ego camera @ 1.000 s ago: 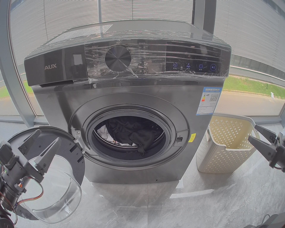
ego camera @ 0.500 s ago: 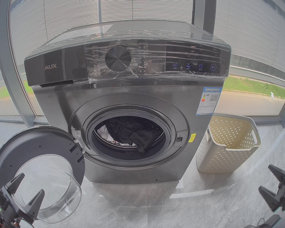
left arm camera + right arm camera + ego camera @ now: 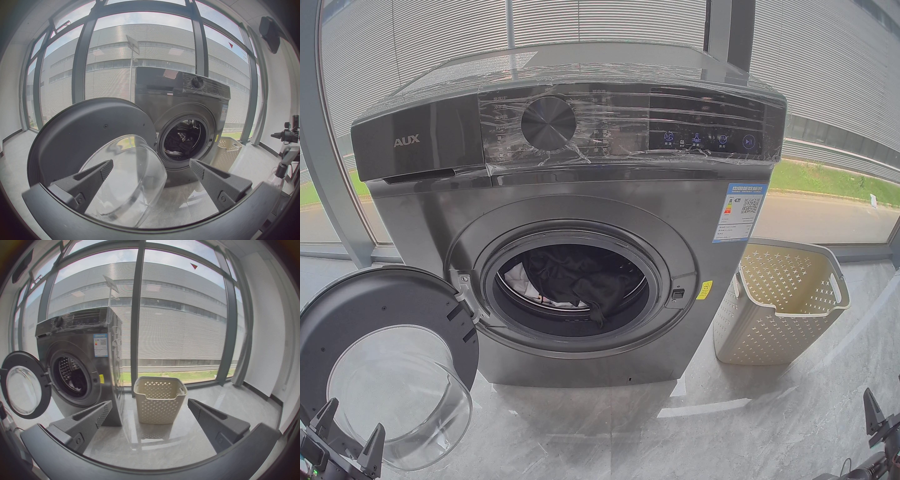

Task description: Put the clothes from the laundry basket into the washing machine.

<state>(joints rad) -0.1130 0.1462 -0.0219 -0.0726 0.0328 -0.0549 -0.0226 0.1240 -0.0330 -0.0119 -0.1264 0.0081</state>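
Left gripper (image 3: 151, 164) is held low before the swung-open door (image 3: 381, 300), its fingers spread wide with nothing between them. Right gripper (image 3: 150, 404), likewise spread and unloaded, is pointed toward the laundry basket (image 3: 762, 331), which is stood on the floor just beside the washing machine (image 3: 562, 194). Dark clothes (image 3: 575, 278) are seen inside the drum.

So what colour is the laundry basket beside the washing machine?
The laundry basket is cream with star-shaped holes, clearest in the right wrist view.
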